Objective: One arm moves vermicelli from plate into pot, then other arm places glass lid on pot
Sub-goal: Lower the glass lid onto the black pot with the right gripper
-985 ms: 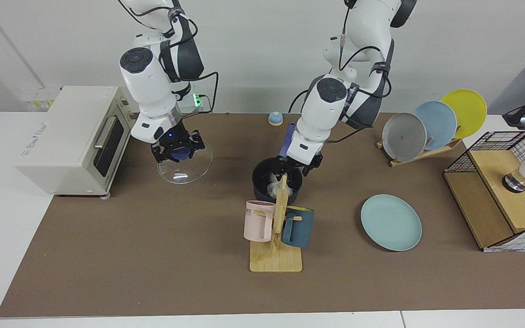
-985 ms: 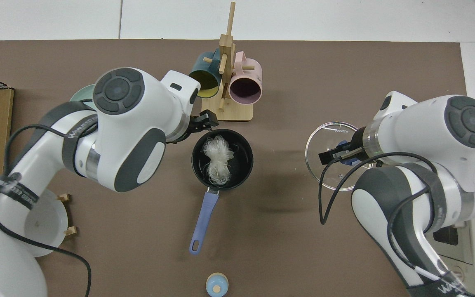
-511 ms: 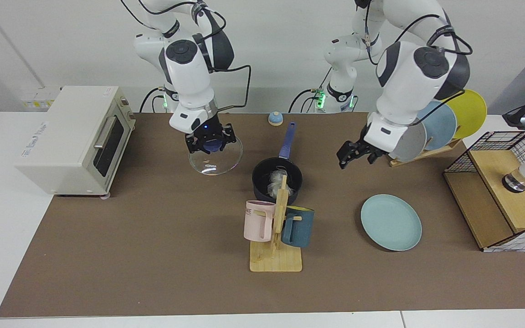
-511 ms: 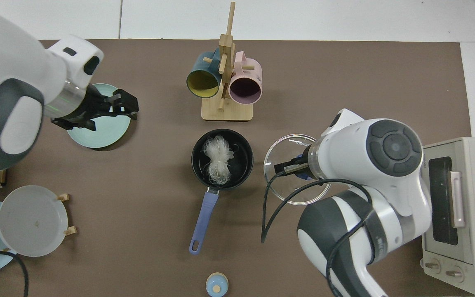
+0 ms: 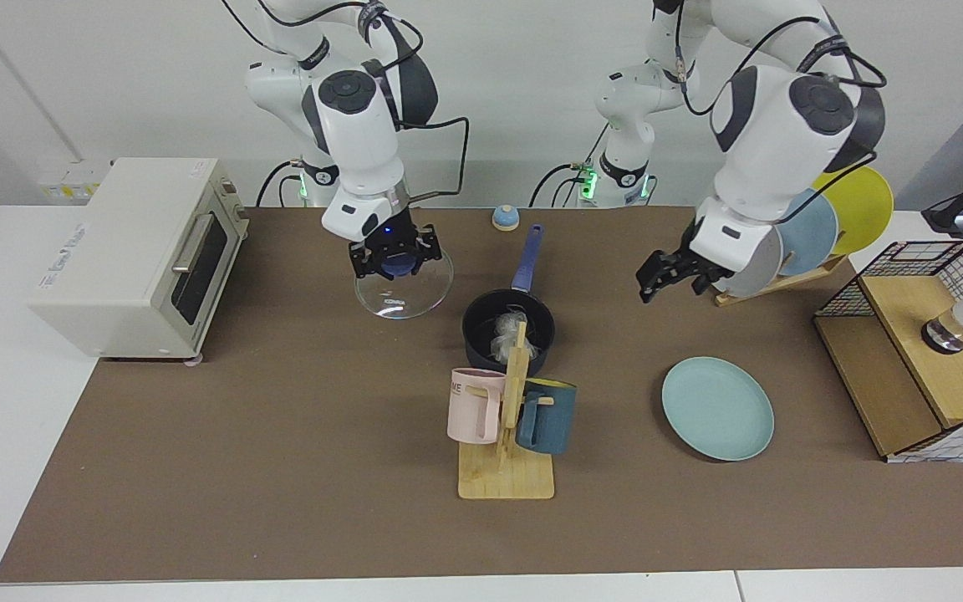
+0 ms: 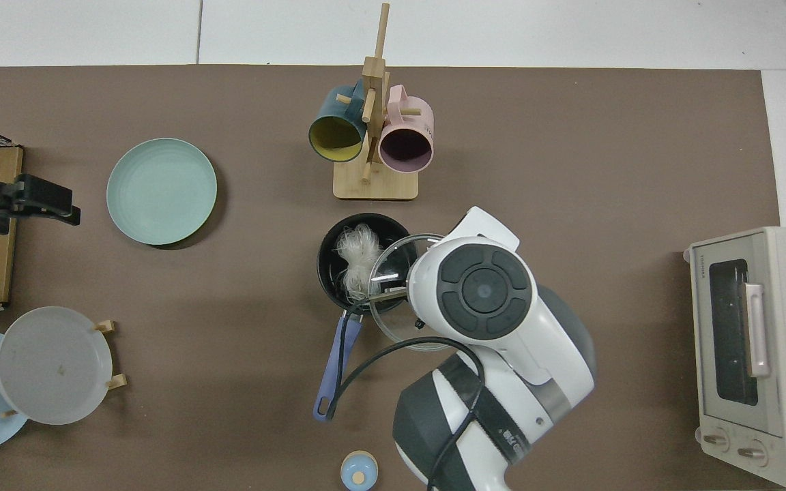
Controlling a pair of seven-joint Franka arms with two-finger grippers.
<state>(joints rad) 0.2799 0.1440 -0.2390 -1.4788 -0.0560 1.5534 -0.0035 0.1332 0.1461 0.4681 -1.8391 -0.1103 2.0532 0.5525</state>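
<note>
A cream toaster oven [image 5: 135,255] stands at the far left of the brown mat [image 5: 281,468] in the facing view. Next comes the right gripper [image 5: 394,257], hanging above the mat with its fingers clamped on the blue knob of the glass lid [image 5: 403,291]; the lid hangs tilted, clear of the mat. In the top view the glass lid's [image 6: 393,286] rim overlaps the near edge of the pot [image 6: 330,273], and the arm's wrist covers the gripper. The dark pot [image 5: 506,330] sits mid-mat, its blue handle [image 5: 527,257] pointing toward the robots, with the pale vermicelli [image 6: 355,262] heaped inside. A small blue bell [image 5: 505,217] rests beyond the handle. A wooden mug stand [image 5: 508,451] carrying a pink mug [image 5: 475,405] and a dark teal mug [image 5: 547,416] stands just in front of the pot, its post screening part of the pot's interior. Further right, the left gripper [image 5: 672,274] hovers in the air, jaws parted and holding nothing. Below it lies the green plate [image 5: 717,408], bare. Behind the gripper, a rack [image 5: 770,284] holds grey, blue and yellow plates on edge. A wire-and-wood basket [image 5: 920,368] closes the right end.
</note>
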